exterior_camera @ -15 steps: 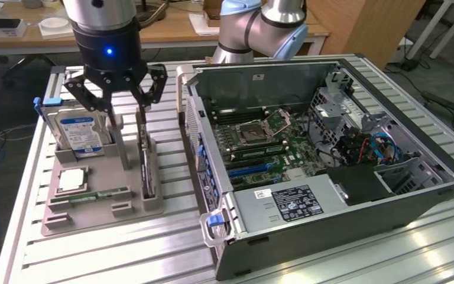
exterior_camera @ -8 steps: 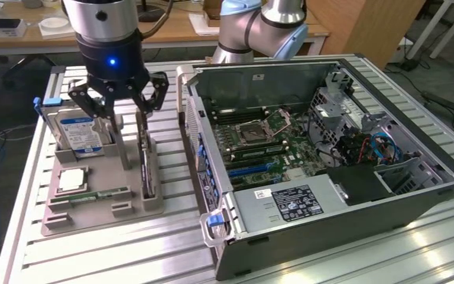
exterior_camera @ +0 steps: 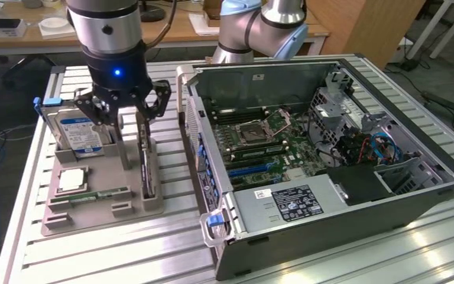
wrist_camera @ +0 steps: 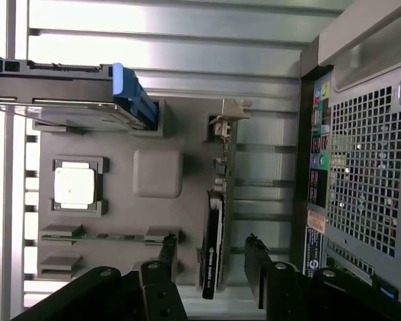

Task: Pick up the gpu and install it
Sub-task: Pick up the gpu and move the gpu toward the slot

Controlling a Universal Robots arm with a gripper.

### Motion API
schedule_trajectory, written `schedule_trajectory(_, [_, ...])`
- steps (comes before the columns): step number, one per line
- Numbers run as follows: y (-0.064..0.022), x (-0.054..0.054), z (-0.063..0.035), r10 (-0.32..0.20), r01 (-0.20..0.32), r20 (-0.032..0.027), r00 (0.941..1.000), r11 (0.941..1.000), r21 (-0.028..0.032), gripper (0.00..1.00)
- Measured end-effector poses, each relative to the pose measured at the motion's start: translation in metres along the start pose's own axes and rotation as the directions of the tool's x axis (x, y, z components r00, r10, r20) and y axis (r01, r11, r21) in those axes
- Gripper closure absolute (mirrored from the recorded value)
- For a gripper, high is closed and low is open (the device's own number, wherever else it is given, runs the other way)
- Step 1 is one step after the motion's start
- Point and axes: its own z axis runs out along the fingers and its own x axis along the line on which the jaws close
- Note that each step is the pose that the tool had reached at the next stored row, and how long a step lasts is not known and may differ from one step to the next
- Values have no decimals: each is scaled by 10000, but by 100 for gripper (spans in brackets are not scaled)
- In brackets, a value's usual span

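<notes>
Your gripper (exterior_camera: 128, 112) hangs over the gpu (exterior_camera: 146, 171) with its fingers (wrist_camera: 255, 267) spread wide, one on each side of the card and clear of it, grasping nothing. The card stands on its long edge in a slot along the edge of the grey holder tray (exterior_camera: 93, 219) that faces the computer case (exterior_camera: 266, 83), so both flat faces are offered to you. The tray also holds a hard drive (exterior_camera: 81, 133) upright at a corner away from the case, a processor (exterior_camera: 71, 177) flat in a pocket, and a memory stick (exterior_camera: 97, 193). The case lies open, with its motherboard (exterior_camera: 262, 145) facing up.
</notes>
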Motion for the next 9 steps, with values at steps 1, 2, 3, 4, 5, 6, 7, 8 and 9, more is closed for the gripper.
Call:
schedule_trajectory(1, [-6, -4, 17, 0, 0, 0, 10000, 10000, 0, 47])
schedule_trajectory(2, [-13, -6, 35, 0, 0, 0, 10000, 10000, 0, 47])
schedule_trajectory(3, [-20, -7, 52, 0, 0, 0, 10000, 10000, 0, 47])
schedule_trajectory(4, [-25, -8, 69, 0, 0, 0, 10000, 10000, 0, 47])
schedule_trajectory(5, [-30, -9, 88, 0, 0, 1, 10000, 10000, -1, 47])
schedule_trajectory(6, [-34, -11, 106, 0, 0, 1, 10000, 10000, 0, 47])
schedule_trajectory(7, [-38, -12, 123, 0, 0, 1, 10000, 10000, 0, 47])
schedule_trajectory(8, [-43, -13, 141, 0, 0, 1, 10000, 10000, -1, 47])
schedule_trajectory(9, [-45, -17, 159, 0, 0, 0, 10000, 10000, 0, 47])
